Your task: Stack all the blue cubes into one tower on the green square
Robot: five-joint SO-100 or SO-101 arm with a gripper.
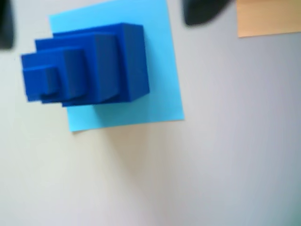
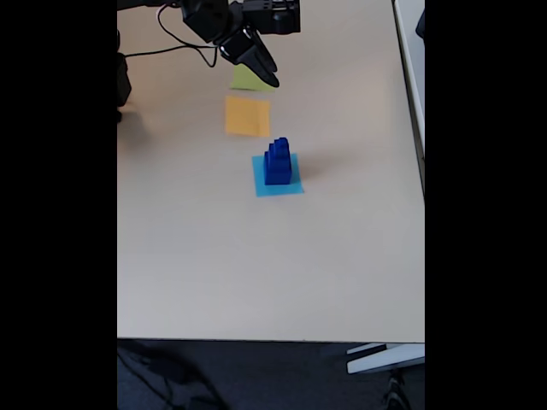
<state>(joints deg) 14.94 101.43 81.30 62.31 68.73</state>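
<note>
Worktop: pale beige, seen lengthwise in the fixed view, its near edge at the bottom.

Light blue square: flat paper near the middle of the worktop, carrying the tower. In the wrist view it sits upper left.

Orange square: flat, just beyond the light blue square, apart from it; one corner shows upper right in the wrist view.

Green square: farthest of the three, partly covered by the hand, nothing seen on its exposed part.

Blue cubes: stacked in one stepped tower on the light blue square, largest at the base. The wrist view shows four graded tiers.

Hand: black, raised above the green square at the far end, holding nothing; its fingers are part open.
</note>
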